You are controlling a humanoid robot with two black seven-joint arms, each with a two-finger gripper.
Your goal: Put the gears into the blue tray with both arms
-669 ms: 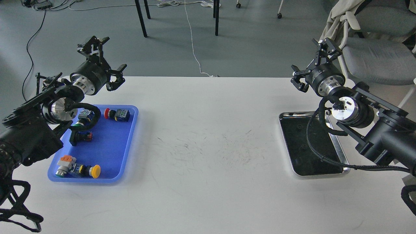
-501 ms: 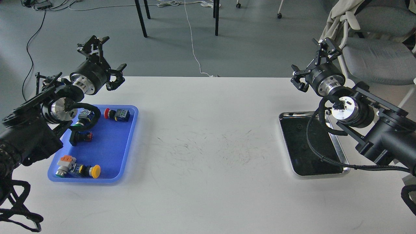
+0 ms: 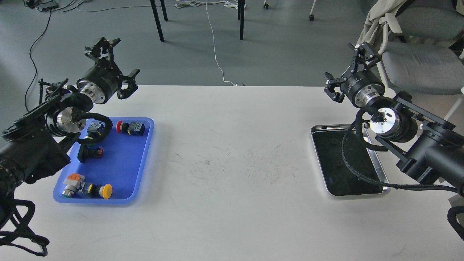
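The blue tray [image 3: 125,170] lies on the white table at the left and holds several coloured push-button switches [image 3: 130,127]. My left gripper [image 3: 116,66] hangs open above the table's far left edge, just behind the tray, with nothing between its fingers. My right gripper [image 3: 347,71] also stands open and empty, above the far right of the table behind the steel tray [image 3: 320,159]. I cannot pick out the gears: only faint round marks show on the steel tray's dark inside.
The table's far edge runs just under both grippers, with grey floor, cables and table legs [image 3: 157,20] beyond. A grey chair [image 3: 420,65] stands close behind my right arm. My left forearm and its cable overhang the blue tray's left side.
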